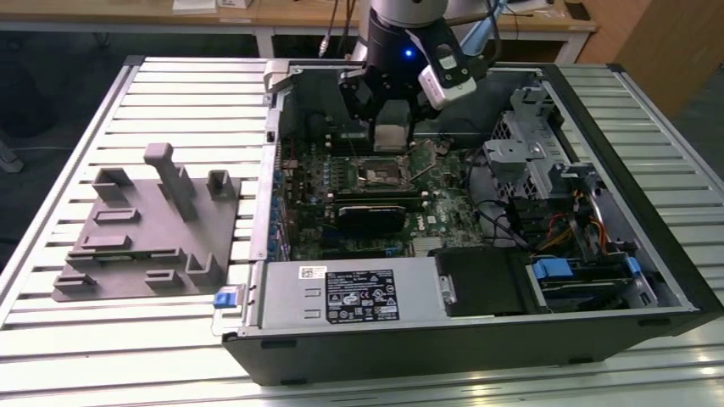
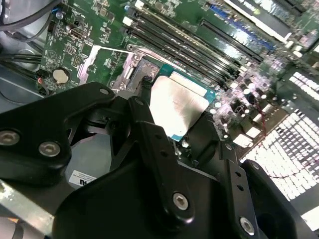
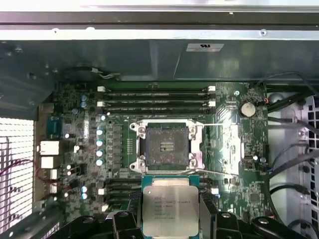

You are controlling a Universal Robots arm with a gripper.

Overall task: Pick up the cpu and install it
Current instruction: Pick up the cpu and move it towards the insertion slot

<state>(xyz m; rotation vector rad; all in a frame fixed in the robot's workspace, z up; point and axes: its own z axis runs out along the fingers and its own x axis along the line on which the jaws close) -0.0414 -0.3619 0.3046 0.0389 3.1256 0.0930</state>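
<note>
The cpu [image 3: 170, 209], a flat square chip with a pale silvery top and a green rim, is held in my gripper [image 3: 170, 219], which is shut on its two opposite edges. Black fingers [image 3: 208, 211] flank it. In the first wrist view it hangs just short of the motherboard's open socket [image 3: 167, 148], whose metal frame surrounds a bare dark pin field. The second wrist view shows the cpu [image 2: 177, 107] tilted above the socket [image 2: 133, 73], with a finger [image 2: 145, 117] on its edge. In the exterior view my gripper [image 1: 388, 140] hovers inside the case over the socket [image 1: 379, 172].
The open computer case [image 1: 453, 339] lies on a slatted table. Memory slots [image 3: 154, 99], a graphics card [image 1: 370, 216], a power supply [image 1: 356, 292] and drive cages [image 1: 543, 170] surround the socket. A grey plastic fixture [image 1: 147, 225] with upright blocks stands at the exterior view's left.
</note>
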